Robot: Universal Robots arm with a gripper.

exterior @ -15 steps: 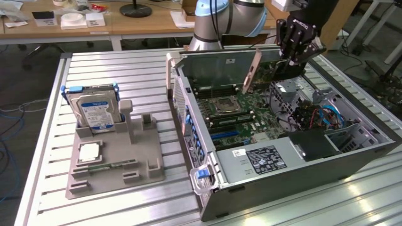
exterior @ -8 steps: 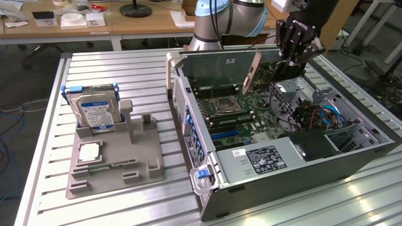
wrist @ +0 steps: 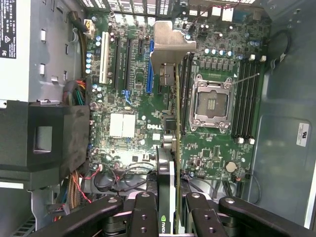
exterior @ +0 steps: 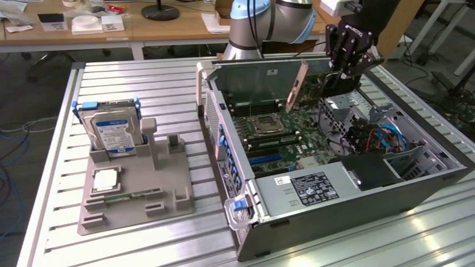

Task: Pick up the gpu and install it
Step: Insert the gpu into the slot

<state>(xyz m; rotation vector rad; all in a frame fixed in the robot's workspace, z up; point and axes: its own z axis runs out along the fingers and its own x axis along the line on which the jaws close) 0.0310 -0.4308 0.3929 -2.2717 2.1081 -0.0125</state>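
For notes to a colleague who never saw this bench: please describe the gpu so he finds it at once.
Find the open computer case on the slatted table. Above its motherboard hangs the pincer, clamped on the gpu: a thin card held on edge, with a silver end bracket, unlike the hard drive standing in the holder.

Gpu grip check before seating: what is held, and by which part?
The gripper holds the gpu by its upper edge, away from the silver bracket.

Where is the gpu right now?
In the wrist view the gpu is held edge-on by the gripper over the Dell motherboard, between the blue expansion slot and the CPU socket.
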